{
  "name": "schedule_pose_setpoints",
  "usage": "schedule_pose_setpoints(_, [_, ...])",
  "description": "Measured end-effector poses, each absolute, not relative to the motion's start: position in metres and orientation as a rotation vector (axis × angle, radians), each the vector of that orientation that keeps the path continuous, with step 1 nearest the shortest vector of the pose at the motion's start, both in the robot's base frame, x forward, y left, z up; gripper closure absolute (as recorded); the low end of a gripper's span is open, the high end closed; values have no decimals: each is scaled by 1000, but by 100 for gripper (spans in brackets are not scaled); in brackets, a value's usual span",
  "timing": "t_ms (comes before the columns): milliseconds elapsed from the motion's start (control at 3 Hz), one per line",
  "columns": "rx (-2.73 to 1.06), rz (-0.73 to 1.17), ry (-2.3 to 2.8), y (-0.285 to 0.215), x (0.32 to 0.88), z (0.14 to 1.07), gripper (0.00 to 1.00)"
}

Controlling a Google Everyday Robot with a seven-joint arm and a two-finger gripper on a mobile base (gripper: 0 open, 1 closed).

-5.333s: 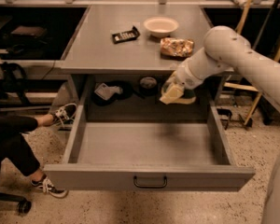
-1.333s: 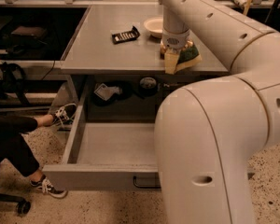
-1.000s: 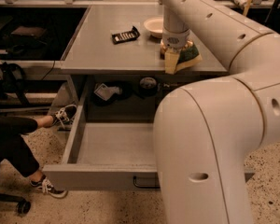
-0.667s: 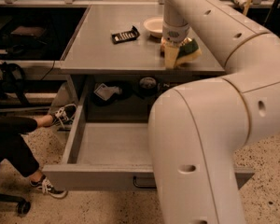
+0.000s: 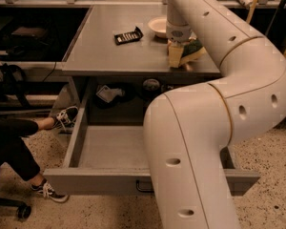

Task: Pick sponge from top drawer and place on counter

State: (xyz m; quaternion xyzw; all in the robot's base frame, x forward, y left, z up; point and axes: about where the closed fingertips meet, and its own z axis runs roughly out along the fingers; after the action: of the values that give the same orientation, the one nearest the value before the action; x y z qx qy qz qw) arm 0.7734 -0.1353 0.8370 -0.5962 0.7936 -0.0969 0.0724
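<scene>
The jaws of the gripper point(image 5: 176, 56) stand narrow, seemingly clamped on the left end of the sponge point(image 5: 193, 47). It juts right from them, tilted, low over the near right part of the bench point(image 5: 114, 56), just nearer than the bowl point(image 5: 158, 26). The arm point(image 5: 257, 80) reaches down from above, its elbow looped over the open top drawer point(image 5: 109, 147).

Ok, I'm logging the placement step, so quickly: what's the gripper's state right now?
The gripper: down at the counter, near its right front edge and right at the sponge; shut on it.
</scene>
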Motion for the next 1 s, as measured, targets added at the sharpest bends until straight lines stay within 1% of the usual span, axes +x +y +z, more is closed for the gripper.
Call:
schedule_pose_setpoints(333, [-1770, -262, 2340, -133, 783, 847, 100])
schedule_pose_setpoints(667, [-1739, -281, 2280, -124, 794, 868, 82])
schedule_pose_setpoints(1000, [-1739, -281, 2280, -124, 794, 868, 58])
